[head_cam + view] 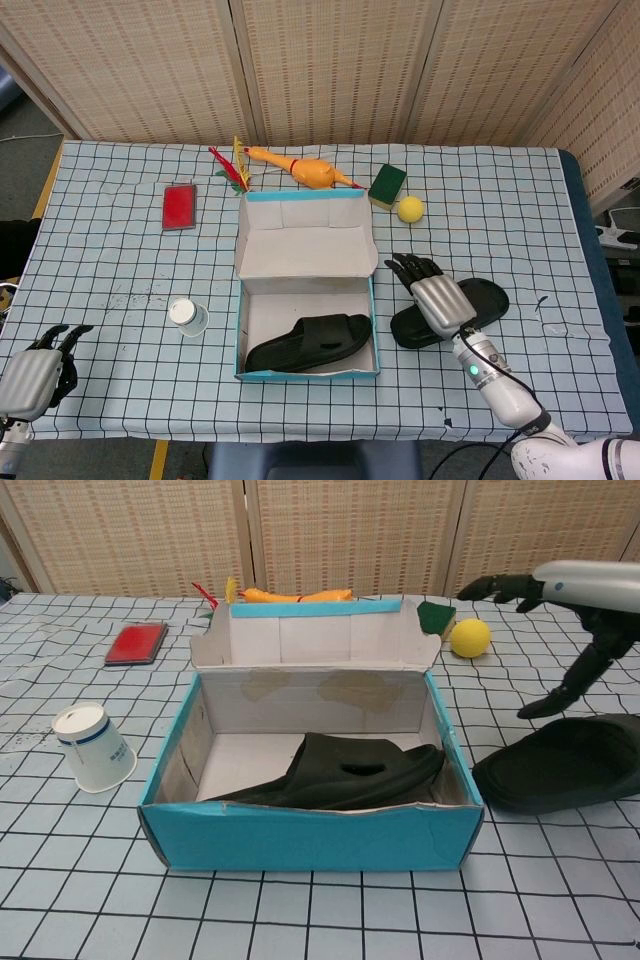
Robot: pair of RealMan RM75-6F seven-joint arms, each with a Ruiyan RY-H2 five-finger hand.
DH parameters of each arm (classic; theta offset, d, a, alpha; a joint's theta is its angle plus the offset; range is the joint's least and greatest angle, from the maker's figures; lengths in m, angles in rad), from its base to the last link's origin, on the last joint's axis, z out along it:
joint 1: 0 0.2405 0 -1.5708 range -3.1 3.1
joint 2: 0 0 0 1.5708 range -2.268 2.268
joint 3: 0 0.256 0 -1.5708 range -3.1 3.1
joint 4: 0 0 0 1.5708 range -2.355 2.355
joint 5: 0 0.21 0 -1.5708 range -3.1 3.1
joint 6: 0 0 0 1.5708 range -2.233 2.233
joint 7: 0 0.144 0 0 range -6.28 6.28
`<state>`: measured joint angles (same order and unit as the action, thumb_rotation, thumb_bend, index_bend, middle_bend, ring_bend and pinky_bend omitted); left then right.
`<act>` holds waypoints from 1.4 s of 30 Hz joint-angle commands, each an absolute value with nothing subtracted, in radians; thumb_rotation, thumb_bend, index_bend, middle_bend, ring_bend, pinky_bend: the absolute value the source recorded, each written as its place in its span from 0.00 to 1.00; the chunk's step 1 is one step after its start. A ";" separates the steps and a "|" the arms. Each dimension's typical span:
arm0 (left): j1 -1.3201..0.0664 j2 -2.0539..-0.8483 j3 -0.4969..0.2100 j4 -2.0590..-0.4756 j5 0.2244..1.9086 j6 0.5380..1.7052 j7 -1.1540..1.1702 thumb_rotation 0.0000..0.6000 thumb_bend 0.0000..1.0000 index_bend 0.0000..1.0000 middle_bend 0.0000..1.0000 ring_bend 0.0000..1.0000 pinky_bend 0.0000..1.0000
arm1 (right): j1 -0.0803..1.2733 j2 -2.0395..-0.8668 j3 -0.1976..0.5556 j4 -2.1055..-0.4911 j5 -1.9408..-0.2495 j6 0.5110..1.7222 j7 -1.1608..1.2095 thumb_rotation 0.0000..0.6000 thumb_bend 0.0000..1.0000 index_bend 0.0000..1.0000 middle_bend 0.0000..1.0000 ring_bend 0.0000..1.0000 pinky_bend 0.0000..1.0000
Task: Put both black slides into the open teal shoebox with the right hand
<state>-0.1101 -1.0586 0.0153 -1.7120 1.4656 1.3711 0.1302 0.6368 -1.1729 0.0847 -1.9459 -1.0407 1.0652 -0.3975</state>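
Right hand (432,290) above second slide (478,303)

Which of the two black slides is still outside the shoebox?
The slide on the table beside the teal shoebox, under the right hand; the other slide lies inside.

Open teal shoebox (305,375) at table centre, white inside, lid flap (303,236) standing up at the far side, near wall slightly dented. One black slide (310,342) lying inside along the near wall, strap up, toe toward the box's right end. Second black slide (490,297) outside on the checked cloth, just beside the box's right wall, sole down, angled away, partly hidden in the head view.
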 commanded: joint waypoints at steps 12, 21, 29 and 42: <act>-0.110 -1.060 0.015 -1.719 1.455 1.367 0.148 1.00 0.37 0.21 0.06 0.16 0.41 | 0.626 -1.098 0.015 -1.765 -0.989 0.873 -0.304 1.00 0.05 0.00 0.00 0.00 0.05; -0.113 -1.059 0.014 -1.720 1.450 1.363 0.151 1.00 0.37 0.22 0.06 0.15 0.41 | 0.612 -1.081 -0.011 -1.711 -1.068 0.805 -0.227 1.00 0.05 0.00 0.00 0.00 0.03; -0.113 -1.058 0.014 -1.723 1.446 1.361 0.153 1.00 0.37 0.22 0.06 0.15 0.41 | 0.593 -1.104 -0.034 -1.653 -1.113 0.799 -0.220 1.00 0.05 0.00 0.00 0.00 0.03; -0.115 -1.061 0.015 -1.725 1.438 1.353 0.167 1.00 0.37 0.22 0.06 0.15 0.41 | 0.583 -1.237 -0.019 -1.468 -1.124 0.803 -0.211 1.00 0.05 0.00 0.00 0.00 0.03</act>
